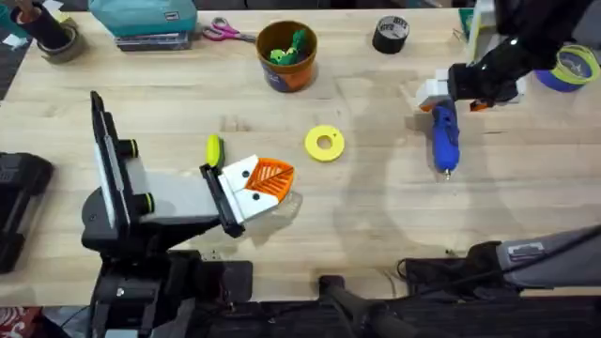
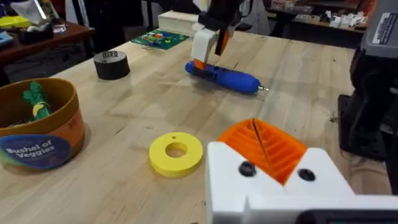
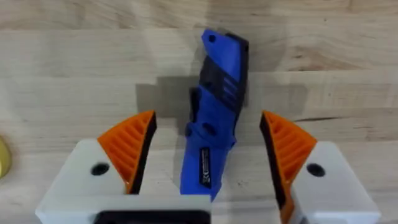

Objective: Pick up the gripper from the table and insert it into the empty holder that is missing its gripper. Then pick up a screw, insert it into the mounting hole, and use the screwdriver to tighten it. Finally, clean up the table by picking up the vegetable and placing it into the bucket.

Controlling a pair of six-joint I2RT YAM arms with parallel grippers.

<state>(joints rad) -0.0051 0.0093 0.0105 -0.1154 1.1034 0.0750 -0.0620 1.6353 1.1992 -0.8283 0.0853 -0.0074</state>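
The light wooden table (image 1: 376,216) carried everything. The left arm lay low near its front-left corner, and the left gripper (image 1: 266,184) had its white-and-orange fingers pressed together with nothing between them, raised above the wood. The right arm reached in at the far right edge; the right gripper (image 1: 449,94) hung over the butt end of the screwdriver (image 1: 443,139), its fingers (image 3: 134,146) spread wide on either side of the blue body without touching it. The screwdriver lay flat, pale tip toward the front edge. The bucket (image 1: 286,56) stood near the middle of the far edge, green and yellow toy pieces inside. A flat yellow ring (image 1: 325,143) lay between the bucket and the left gripper.
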